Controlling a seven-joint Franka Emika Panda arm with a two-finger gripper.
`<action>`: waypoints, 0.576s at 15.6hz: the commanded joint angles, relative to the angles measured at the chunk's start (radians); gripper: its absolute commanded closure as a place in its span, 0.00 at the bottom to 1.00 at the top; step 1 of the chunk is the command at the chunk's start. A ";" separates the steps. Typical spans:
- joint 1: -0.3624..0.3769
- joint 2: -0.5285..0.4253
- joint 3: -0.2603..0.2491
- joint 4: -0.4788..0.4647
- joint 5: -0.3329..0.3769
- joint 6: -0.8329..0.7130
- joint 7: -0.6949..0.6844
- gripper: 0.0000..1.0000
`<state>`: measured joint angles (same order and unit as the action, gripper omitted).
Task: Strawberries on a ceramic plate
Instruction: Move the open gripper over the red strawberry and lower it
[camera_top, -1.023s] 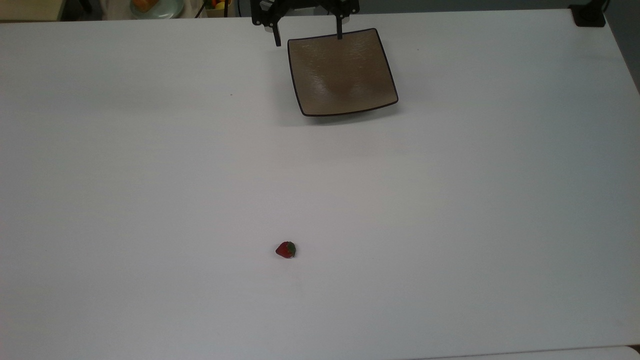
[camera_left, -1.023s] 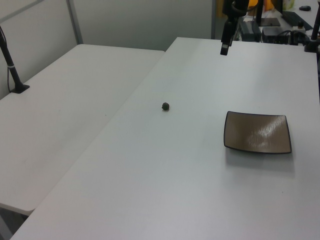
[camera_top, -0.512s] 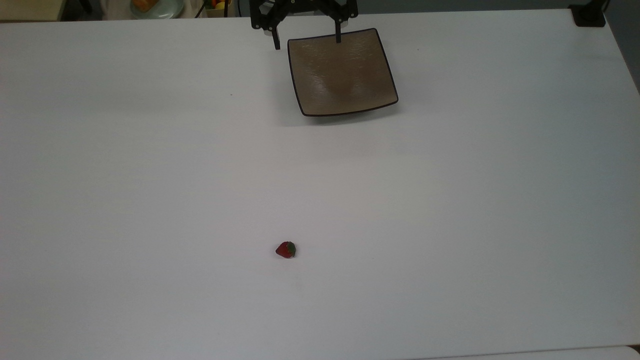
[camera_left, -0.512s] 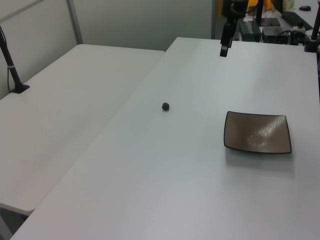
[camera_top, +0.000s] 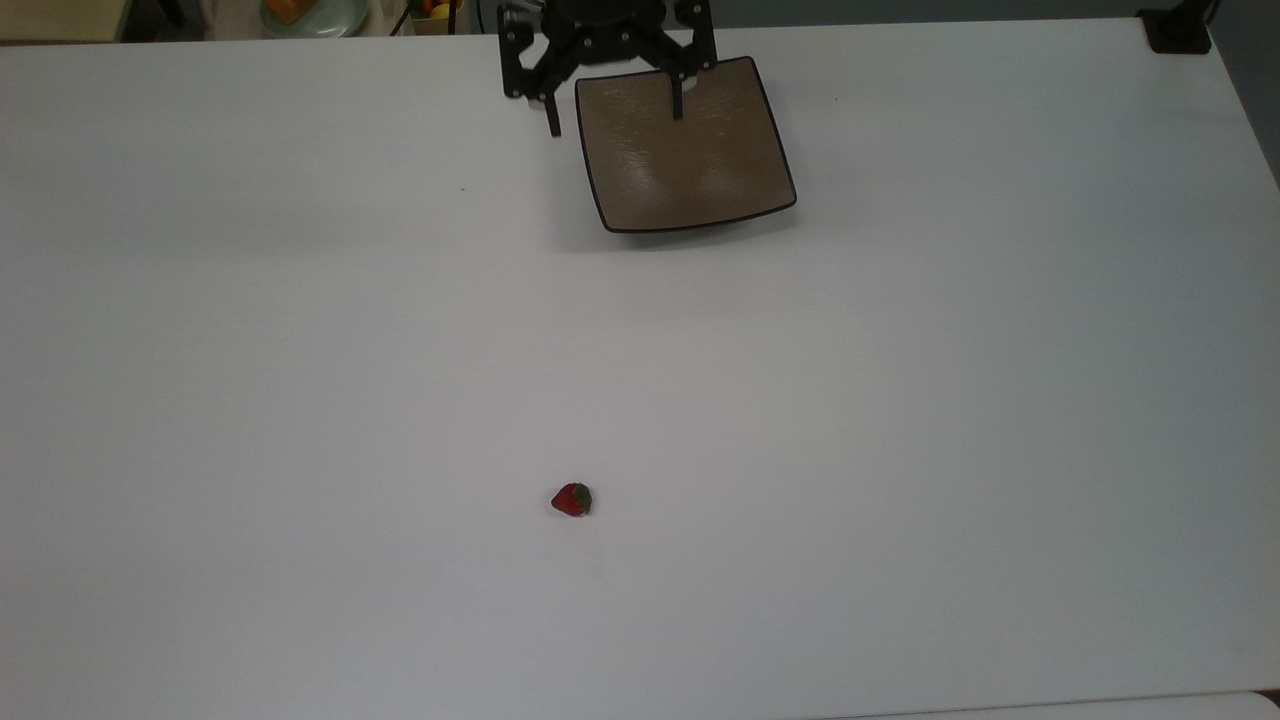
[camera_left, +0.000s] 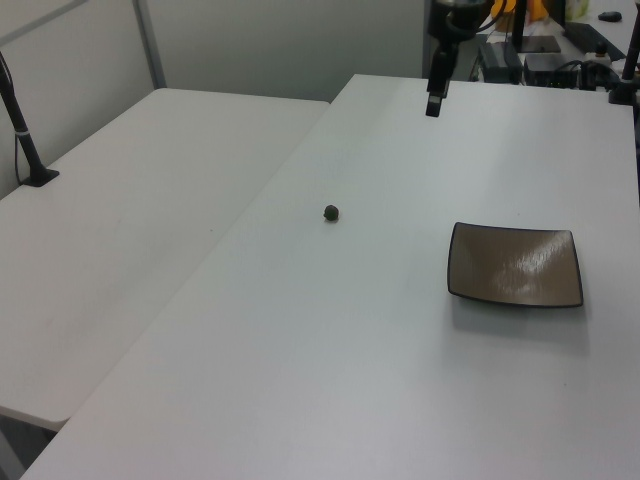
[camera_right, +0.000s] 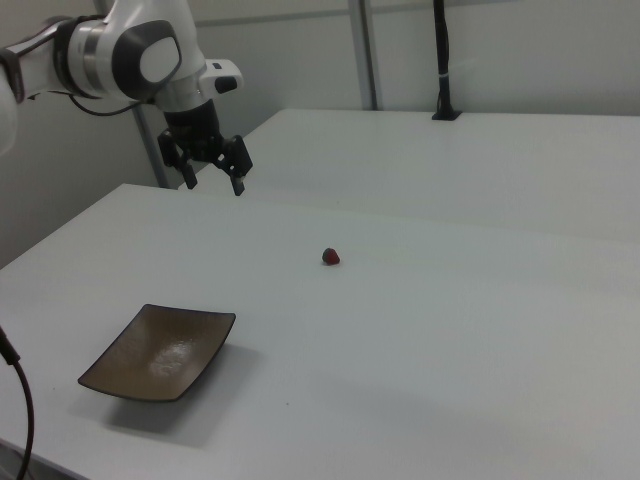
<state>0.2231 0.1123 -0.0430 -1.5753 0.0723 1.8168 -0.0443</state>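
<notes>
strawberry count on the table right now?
1. The strawberry lies alone on the white table, well apart from the empty ceramic plate. Nothing on the table could hide another.

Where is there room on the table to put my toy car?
Nearly everywhere: the white table is bare apart from one strawberry and the ceramic plate. It's busiest by the plate, where the gripper hangs with open jaws.

My arm cut off by the top view's upper edge, my gripper (camera_top: 614, 120) covering the ceramic plate's (camera_top: 700, 180) far rim there, strawberry (camera_left: 331, 212) a colourless dark speck in the left view
</notes>
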 joint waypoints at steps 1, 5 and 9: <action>0.002 0.111 -0.011 0.150 -0.014 -0.007 -0.084 0.00; 0.004 0.142 -0.018 0.193 -0.049 0.006 -0.086 0.00; -0.014 0.190 -0.021 0.245 -0.046 0.007 -0.080 0.00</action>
<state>0.2206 0.2504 -0.0567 -1.3957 0.0333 1.8171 -0.1095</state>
